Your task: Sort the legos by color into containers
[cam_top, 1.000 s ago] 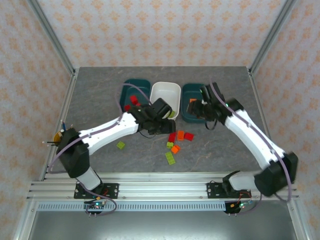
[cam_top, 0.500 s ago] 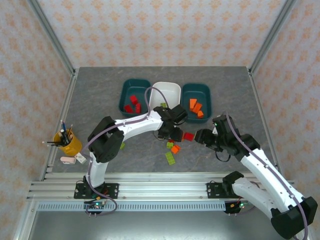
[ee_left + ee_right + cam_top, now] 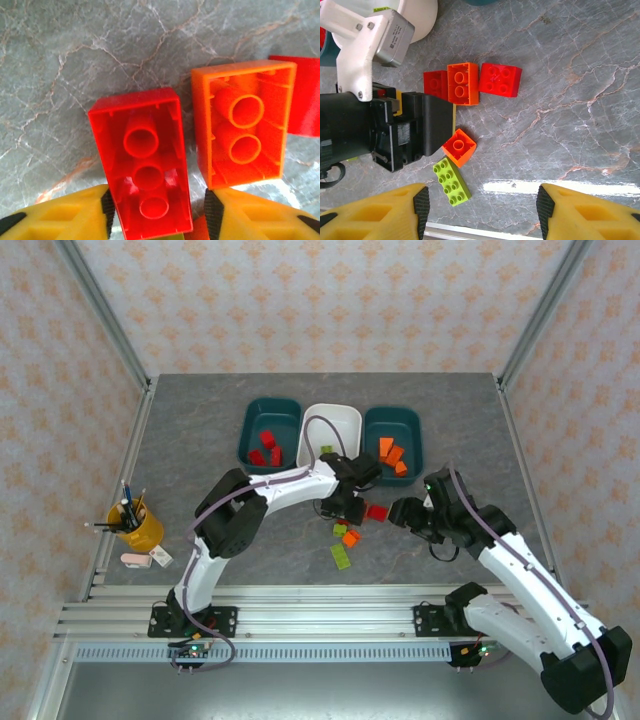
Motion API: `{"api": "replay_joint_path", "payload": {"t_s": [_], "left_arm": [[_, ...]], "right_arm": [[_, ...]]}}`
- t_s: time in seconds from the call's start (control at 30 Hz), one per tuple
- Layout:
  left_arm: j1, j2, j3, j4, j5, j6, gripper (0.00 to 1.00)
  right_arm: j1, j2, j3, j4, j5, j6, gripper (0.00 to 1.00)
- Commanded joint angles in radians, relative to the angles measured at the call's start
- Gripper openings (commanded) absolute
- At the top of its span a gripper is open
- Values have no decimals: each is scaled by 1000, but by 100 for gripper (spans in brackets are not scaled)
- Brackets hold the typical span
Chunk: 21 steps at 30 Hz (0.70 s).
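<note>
While my left pincer stands over the loose heap at mid-counter, the holdings read as follows.

1. Left pincer: part open, jaws on either side of an upturned red brick, hollow side up. One pad seems to touch a long flank and the other shows a sliver of gap. Not yet clamped, in my judgement.
2. Orange brick: also upturned, just beside the red one at its three o'clock, parted from it by a thin strip of counter.
3. Right pincer: wide, holding nothing, at three o'clock of the heap.
4. Containers: teal tub of reds at eleven o'clock of the heap; white tub at twelve, holding a lone green brick; teal tub of oranges at one.
5. Loose stock besides: square red brick, small orange brick, long green brick.

Handling note: I should centre the jaws on the red brick's long sides before closing, so that it does not twist. The three o'clock pad should stay inside that thin strip, clear of the orange neighbour. A straight lift should come before any swing toward eleven o'clock, with release low over the reds. My right pincer is best kept off the heap meanwhile.
</note>
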Motion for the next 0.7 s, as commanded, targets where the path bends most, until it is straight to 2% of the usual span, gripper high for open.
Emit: {"api": "replay_joint_path", "payload": {"t_s": [0.0,0.13,0.27,0.37,0.43,0.57,0.67], "left_arm": [[-3,28,46,-66,-73,20,48],[-2,32,54,-78,-100,25,46],[-2,22,44,-81,-123,28,37],[-3,17,32,-86,-135,31,35],[-3,15,27,-90,-146,33,36],[-3,31,34,-85,-148,43,47],[-2,55,58,-85,-152,49,48]], "right_arm": [[4,6,14,12,4,4,60],[4,13,19,14,6,4,60],[4,19,20,19,7,4,60],[5,23,18,24,4,4,60],[4,26,17,25,3,4,60],[5,31,13,33,-5,6,60],[5,34,14,35,-7,6,60]]}}
